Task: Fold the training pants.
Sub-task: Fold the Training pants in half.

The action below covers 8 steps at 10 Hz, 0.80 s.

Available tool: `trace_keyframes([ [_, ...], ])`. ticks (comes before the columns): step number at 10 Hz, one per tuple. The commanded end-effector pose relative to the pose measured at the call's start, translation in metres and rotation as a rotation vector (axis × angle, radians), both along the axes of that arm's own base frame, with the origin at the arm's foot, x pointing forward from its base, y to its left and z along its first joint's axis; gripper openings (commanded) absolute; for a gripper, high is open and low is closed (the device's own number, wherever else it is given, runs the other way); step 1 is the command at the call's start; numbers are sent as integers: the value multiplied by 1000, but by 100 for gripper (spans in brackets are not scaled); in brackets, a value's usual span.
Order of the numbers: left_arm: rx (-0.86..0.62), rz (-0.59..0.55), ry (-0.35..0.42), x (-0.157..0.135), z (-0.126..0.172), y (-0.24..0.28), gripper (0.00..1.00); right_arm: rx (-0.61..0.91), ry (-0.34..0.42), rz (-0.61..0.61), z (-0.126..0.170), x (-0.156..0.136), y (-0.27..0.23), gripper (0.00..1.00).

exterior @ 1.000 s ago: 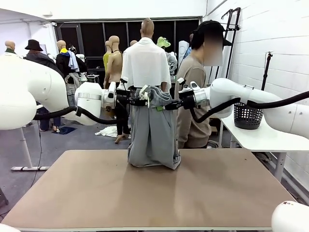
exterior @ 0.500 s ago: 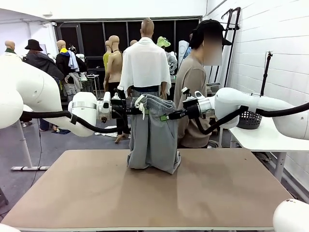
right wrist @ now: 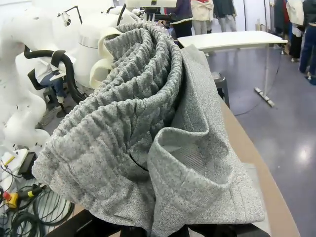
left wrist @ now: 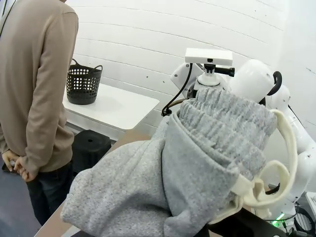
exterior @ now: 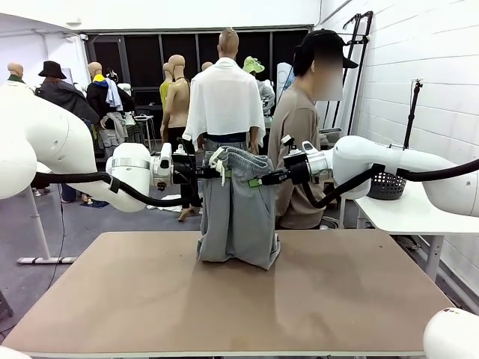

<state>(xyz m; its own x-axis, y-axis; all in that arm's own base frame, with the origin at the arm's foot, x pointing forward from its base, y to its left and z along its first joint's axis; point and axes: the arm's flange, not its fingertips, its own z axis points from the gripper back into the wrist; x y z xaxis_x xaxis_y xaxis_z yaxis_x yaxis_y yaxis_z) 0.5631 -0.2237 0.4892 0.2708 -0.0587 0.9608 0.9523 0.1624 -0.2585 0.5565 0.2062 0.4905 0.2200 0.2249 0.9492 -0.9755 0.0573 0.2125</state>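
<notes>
The light grey training pants [exterior: 238,217] hang by their gathered waistband above the far middle of the brown table [exterior: 224,299], legs bunched on the tabletop. My left gripper [exterior: 217,171] is shut on the waistband's left end, beside the white drawstring [exterior: 218,158]. My right gripper [exterior: 254,180] is shut on the right end. In the left wrist view the ribbed waistband [left wrist: 222,128] and drawstring loop [left wrist: 284,158] crowd the frame. The right wrist view shows the folded waistband [right wrist: 133,98] draped over my hidden fingers.
A person in a beige-brown sweater [exterior: 298,149] stands behind the table's far edge, hands clasped [left wrist: 17,168]. A white side table [exterior: 404,209] with a black basket [exterior: 382,183] is at the right. The near tabletop is bare.
From a second ago both grippers have come down with the waistband and the pants sag lower on the table; over the last half second nothing has moved.
</notes>
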Motion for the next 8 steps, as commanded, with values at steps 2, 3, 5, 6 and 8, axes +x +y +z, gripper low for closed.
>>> trace_keyframes([
  [2, -15, 11, 55, -8, -8, 2, 0, 30, 46, -4, -8, -4, -4, 0],
  [3, -10, 35, 115, -16, -20, 6, 0, 36, 94, -10, -21, -10, -5, 0],
  [5, -8, 70, 237, -30, -40, 12, 0, 34, 186, -10, -44, -26, -3, 0],
  [6, -7, 78, 285, -35, -50, 14, 0, 30, 219, -9, -53, -34, -2, 0],
  [8, -10, 80, 411, -55, -76, 14, 0, 12, 312, 2, -79, -54, 0, 0],
])
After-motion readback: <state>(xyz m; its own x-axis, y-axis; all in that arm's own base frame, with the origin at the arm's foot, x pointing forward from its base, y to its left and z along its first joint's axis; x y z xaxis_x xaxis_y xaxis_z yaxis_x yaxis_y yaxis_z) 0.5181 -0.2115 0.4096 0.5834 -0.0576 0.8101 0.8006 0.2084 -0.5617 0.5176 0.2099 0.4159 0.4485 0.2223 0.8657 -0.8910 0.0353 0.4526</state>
